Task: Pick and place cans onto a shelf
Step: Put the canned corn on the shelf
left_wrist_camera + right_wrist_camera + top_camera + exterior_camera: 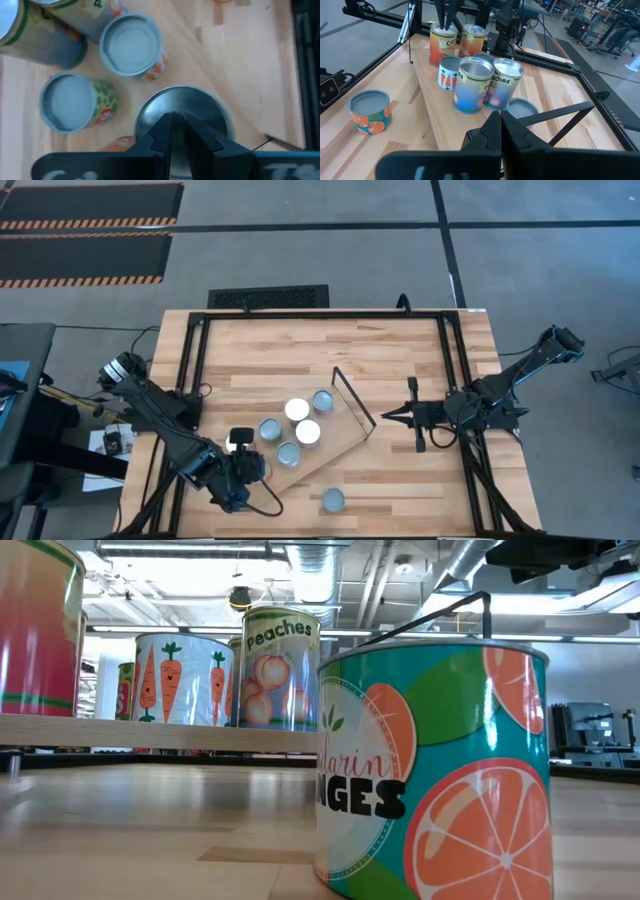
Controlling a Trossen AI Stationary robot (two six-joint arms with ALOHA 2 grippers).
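Several cans stand upright on the light-wood shelf board, which lies slantwise on the table. A mandarin-orange can stands on the table near the front edge, and it fills the low view. My left gripper is at the shelf's left end with its fingers close together, pointing down over the silver top of a red-labelled can. That can also shows in the right wrist view. My right gripper is shut and empty, level, just right of the shelf's wire frame. My left gripper's fingers point down from above at the silver top of the red-labelled can, which stands upright on the shelf board. The fingers hide the place beneath them, so I cannot tell whether they touch the can.
Two cans with orange and green labels stand close beside the can under my left gripper. The carrot and peach cans crowd the board's middle. A black frame runs round the tabletop. Bare wood lies at the far side.
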